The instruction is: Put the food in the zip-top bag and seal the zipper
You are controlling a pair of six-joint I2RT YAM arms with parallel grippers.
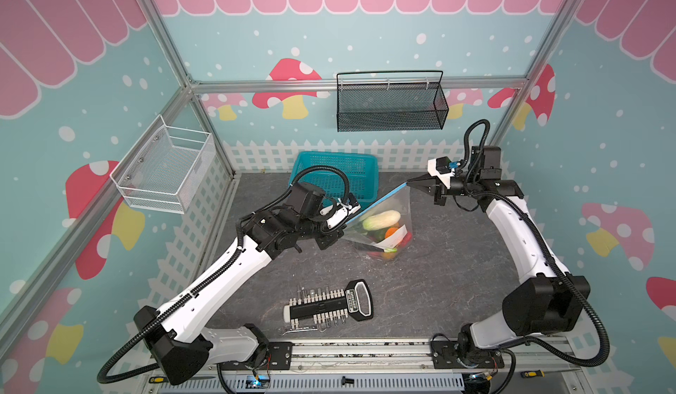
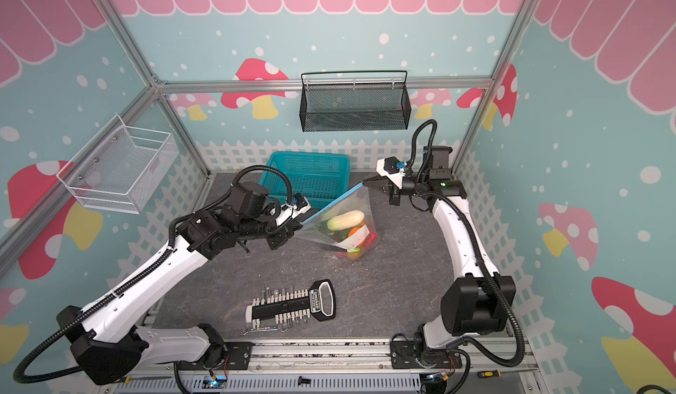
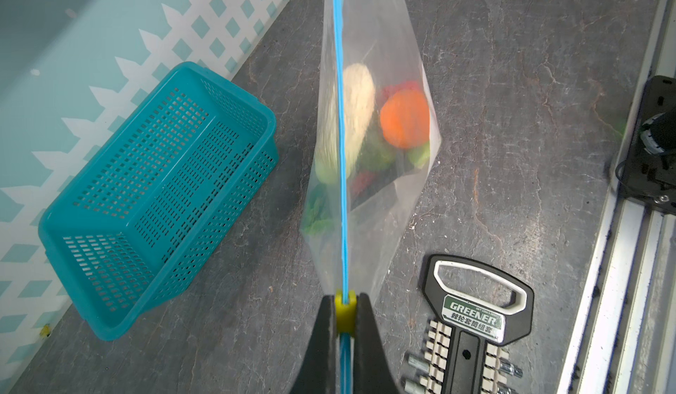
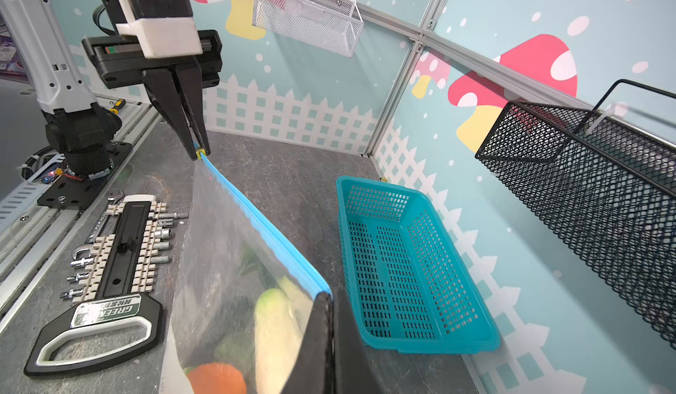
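In both top views the zip-top bag (image 1: 397,200) hangs at the centre of the frame. Its zipper (image 1: 378,202) is stretched taut on a slant between the two arms. The left gripper (image 3: 344,302) is pressed together on the zipper's yellow tab (image 3: 345,313) at the lower-left end. The right gripper (image 1: 409,183) pinches the upper-right end. The food (image 2: 351,233) lies inside, in the bag's lower corner, with a white-green cabbage (image 1: 380,218) uppermost. That corner seems to touch the grey table (image 1: 439,264). A teal basket (image 1: 340,176) stands just behind the bag, and a socket set (image 1: 329,304) lies lower in the frame.
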